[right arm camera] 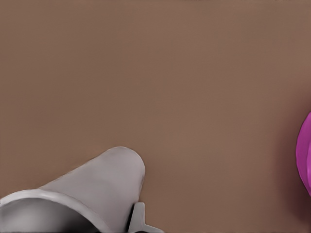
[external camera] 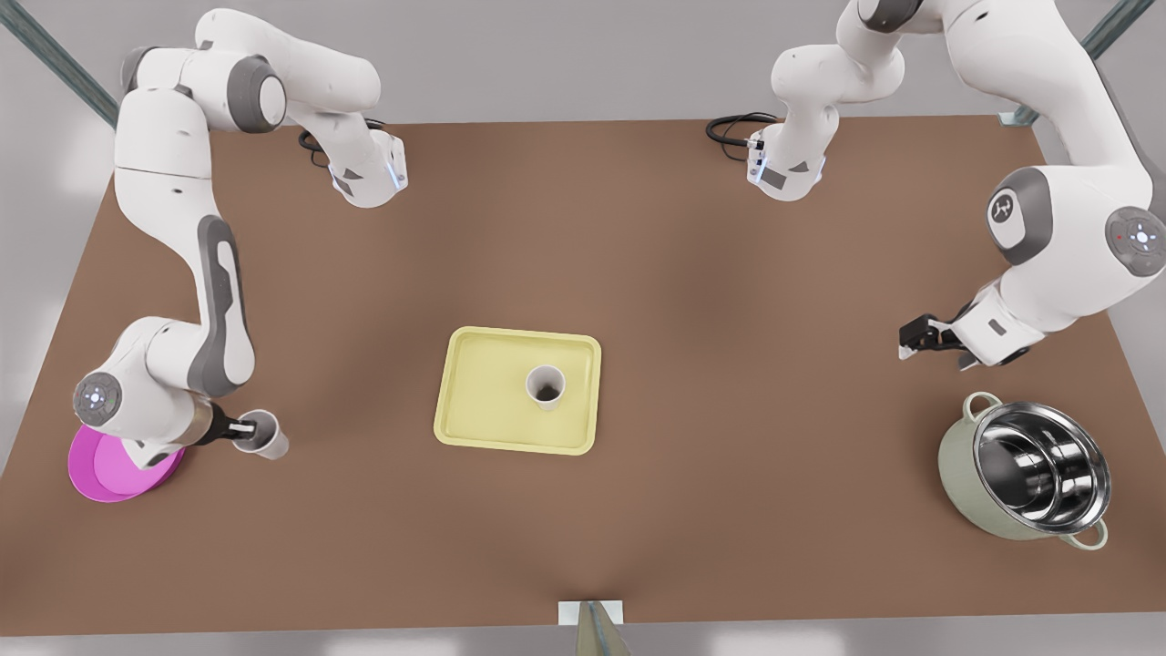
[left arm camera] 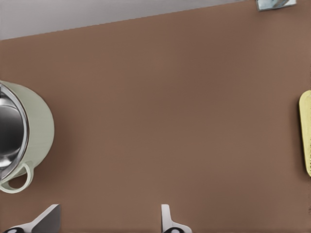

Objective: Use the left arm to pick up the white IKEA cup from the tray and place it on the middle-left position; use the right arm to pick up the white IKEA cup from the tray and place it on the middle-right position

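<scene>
One cup [external camera: 546, 385] in tray [external camera: 474, 383]

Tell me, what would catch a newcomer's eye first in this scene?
Probably the pale yellow tray at mid-table with one white cup standing in it. Next, the right gripper at the front view's left, holding a second white cup beside a magenta plate. At the front view's right, the left gripper hovers open above bare table near a shiny green pot.
</scene>
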